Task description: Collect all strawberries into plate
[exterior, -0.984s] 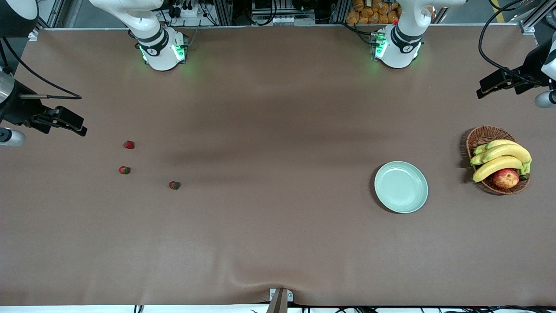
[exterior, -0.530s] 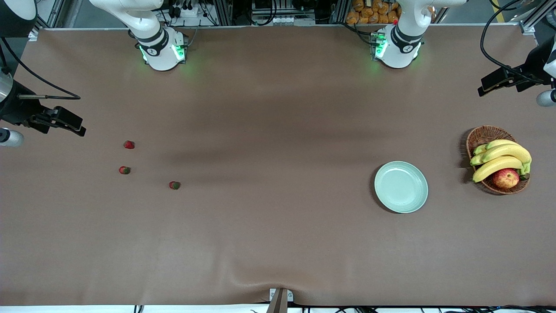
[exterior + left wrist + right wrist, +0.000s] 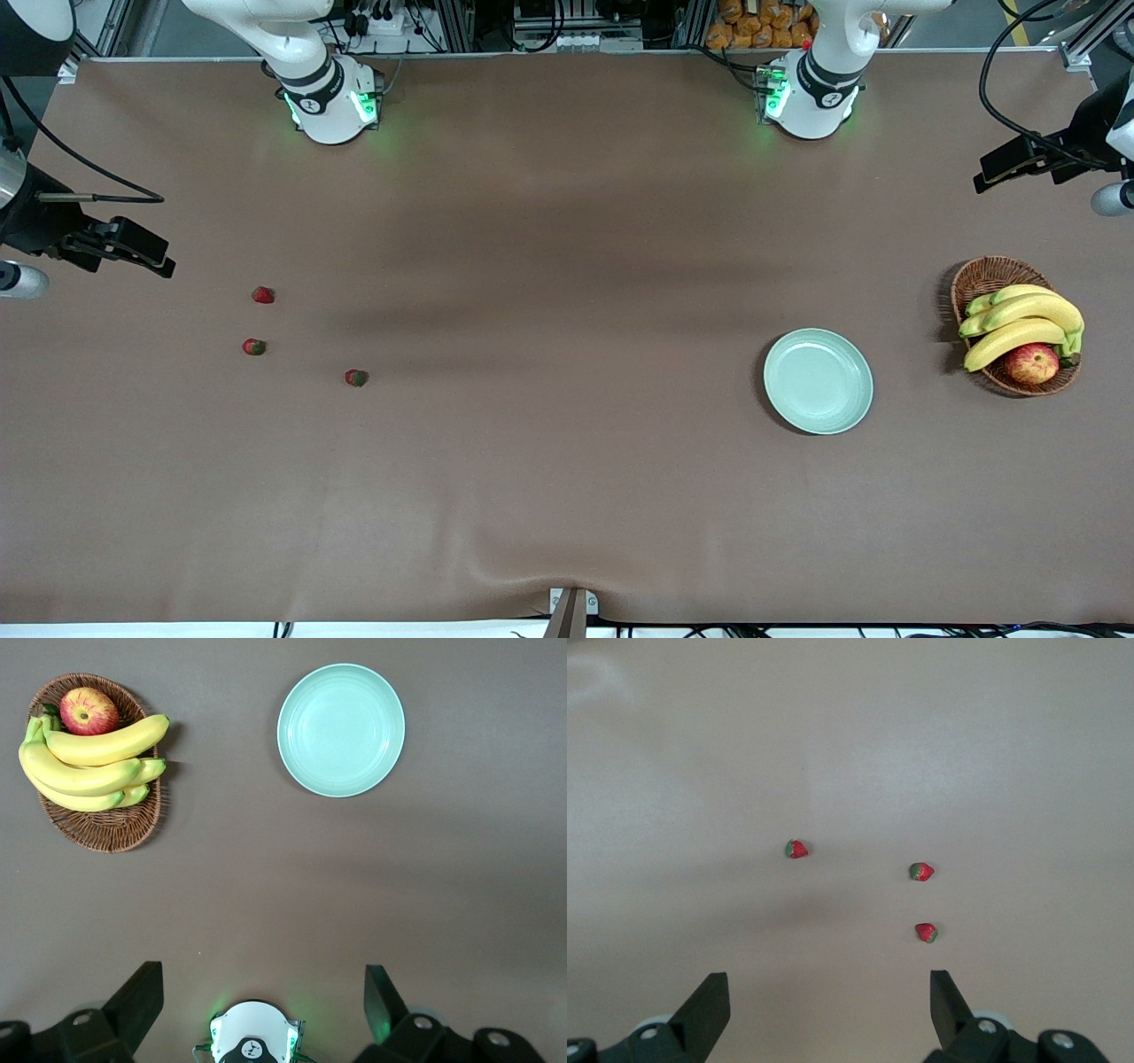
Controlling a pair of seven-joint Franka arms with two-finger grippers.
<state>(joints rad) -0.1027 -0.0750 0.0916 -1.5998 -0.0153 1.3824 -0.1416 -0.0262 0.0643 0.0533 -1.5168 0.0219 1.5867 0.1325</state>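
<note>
Three small red strawberries (image 3: 262, 295) (image 3: 254, 346) (image 3: 356, 378) lie apart on the brown cloth toward the right arm's end; the right wrist view shows them too (image 3: 796, 849) (image 3: 921, 872) (image 3: 926, 932). The pale mint plate (image 3: 818, 381) (image 3: 341, 729) sits empty toward the left arm's end. My right gripper (image 3: 158, 259) (image 3: 828, 983) hangs open over the bare cloth at its end of the table, apart from the berries. My left gripper (image 3: 988, 177) (image 3: 262, 979) hangs open, high over the cloth at its own end, holding nothing.
A wicker basket (image 3: 983, 279) (image 3: 106, 824) with bananas (image 3: 1019, 323) and a red-yellow apple (image 3: 1031, 362) stands beside the plate, closer to the left arm's end. Both arm bases (image 3: 332, 102) (image 3: 808, 97) stand along the table's edge farthest from the front camera.
The left hand has edged very slightly upward in the front view. The strawberries, plate and basket have not moved.
</note>
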